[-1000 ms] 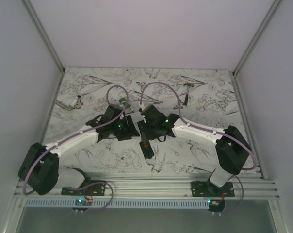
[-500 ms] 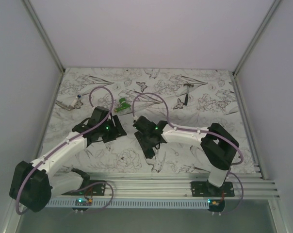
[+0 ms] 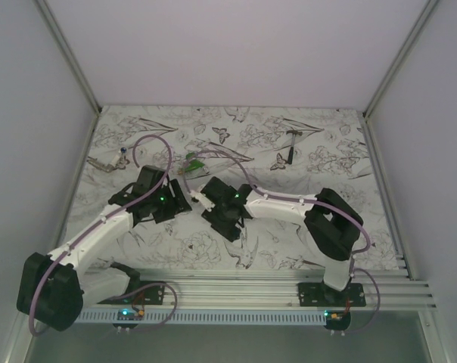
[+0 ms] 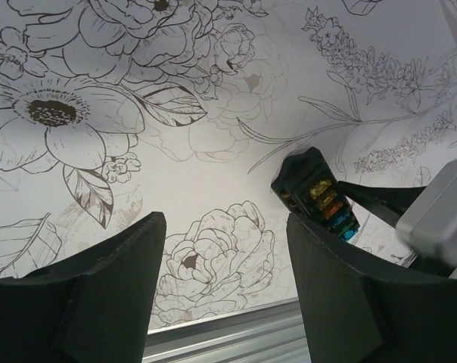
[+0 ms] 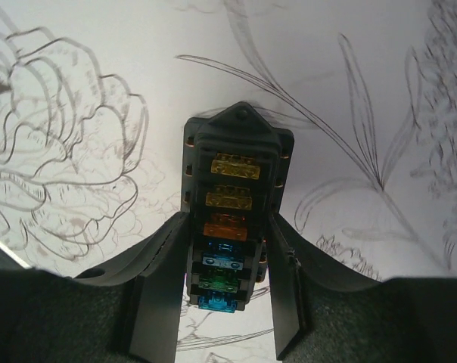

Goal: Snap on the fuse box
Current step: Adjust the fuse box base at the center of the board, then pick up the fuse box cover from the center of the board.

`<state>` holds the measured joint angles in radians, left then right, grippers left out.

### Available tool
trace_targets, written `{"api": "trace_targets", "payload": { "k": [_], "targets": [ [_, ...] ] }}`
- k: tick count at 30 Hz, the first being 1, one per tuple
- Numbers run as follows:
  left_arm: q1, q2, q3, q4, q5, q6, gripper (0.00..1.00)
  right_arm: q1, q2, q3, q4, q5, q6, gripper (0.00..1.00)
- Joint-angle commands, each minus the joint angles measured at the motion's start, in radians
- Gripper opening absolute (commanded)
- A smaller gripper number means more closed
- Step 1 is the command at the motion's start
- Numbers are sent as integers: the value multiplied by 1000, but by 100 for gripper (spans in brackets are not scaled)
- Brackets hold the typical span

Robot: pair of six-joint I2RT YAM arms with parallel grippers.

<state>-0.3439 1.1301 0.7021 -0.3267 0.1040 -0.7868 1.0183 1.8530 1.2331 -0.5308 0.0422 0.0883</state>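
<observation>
The fuse box (image 5: 240, 125) is laid flat near the middle of the flower-printed counter (image 5: 77, 60), with its row of yellow, orange, blue and green fuses (image 5: 230, 198) turned upward. Its near half is flanked by the fingers (image 5: 160, 287) of the right pincer (image 5: 230, 221), which seem clamped against its sides, though contact is hard to confirm. The left pincer (image 4: 225, 227) is held apart just beside the box, with nothing between its fingers.

Table (image 3: 342, 178) with black-line flower and butterfly print; small green piece (image 3: 191, 161) just off centre toward 11 o'clock; dark hammer-shaped tool (image 3: 291, 144) at 1 o'clock; small metal item (image 3: 107, 161) at 10 o'clock near the edge; fuse box (image 5: 232, 189) about centre, contact with table unclear.
</observation>
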Motion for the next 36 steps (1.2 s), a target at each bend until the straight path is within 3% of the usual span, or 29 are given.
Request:
{"api": "trace_targets", "payload": {
  "k": [1,5,12,17,21,23,25,36],
  "targets": [
    [19,10,24,-45,-1,37,68,-14,43,56,-46,-139,-302,36],
    [34,40,55,-56,-15,58,69,-52,50,92,-55,-168,-348,46],
    [61,127,135,-60,-13,91,69,-136,-105,54,43,-141,-267,79],
    [79,174,155,-59,-15,106,70,-271,-159,51,108,-66,-132,89],
    [94,166,151,-60,-22,118,75,-365,-115,81,166,-9,-65,94],
    [104,166,146,-60,-19,105,87,-402,-55,127,189,16,-45,97],
    [114,166,138,-59,-15,84,93,-430,10,191,201,26,-18,97],
    [129,173,125,-60,21,66,97,-421,314,478,258,271,253,100]
  ]
}}
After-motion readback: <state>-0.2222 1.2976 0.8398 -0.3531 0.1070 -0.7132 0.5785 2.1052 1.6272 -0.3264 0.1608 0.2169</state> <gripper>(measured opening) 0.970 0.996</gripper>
